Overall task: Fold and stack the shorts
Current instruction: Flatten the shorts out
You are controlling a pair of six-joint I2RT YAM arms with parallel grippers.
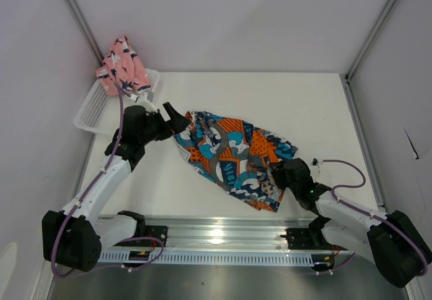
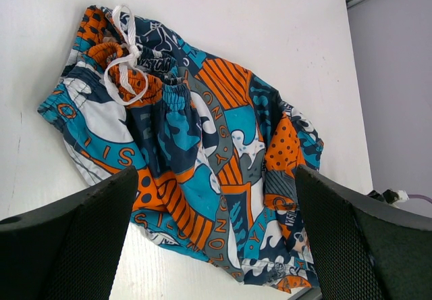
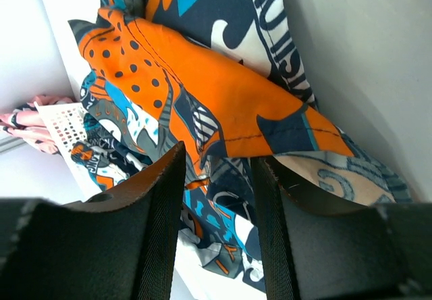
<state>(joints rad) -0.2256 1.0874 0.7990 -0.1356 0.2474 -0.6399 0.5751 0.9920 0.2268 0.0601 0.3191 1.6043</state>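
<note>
You have two pairs of shorts here. The printed shorts [image 1: 233, 158] lie spread out in the middle of the white table [image 1: 304, 104]. They are blue, orange, white and grey, and they sit at a slant. The waist end points to the far left and the leg ends point to the near right. In the left wrist view the printed shorts [image 2: 202, 151] look a bit crumpled, and the white string [image 2: 125, 57] at the waist is in a loose bow.

The pink shorts [image 1: 123, 67] are in a heap on the far end of the white basket [image 1: 91, 111], at the far left corner of the table. They are well apart from the printed pair.

Your left gripper [image 1: 177, 119] is at the waist end of the printed shorts. Its fingers [image 2: 74, 246] are spread wide, one on each side of the cloth in its own view.

Your right gripper [image 1: 280, 175] is down on the near right leg end. Its fingers [image 3: 155, 226] are about halfway together, with a fold of orange and dark blue cloth between them. You cannot tell if they are squeezing the cloth or only sitting beside it.
</note>
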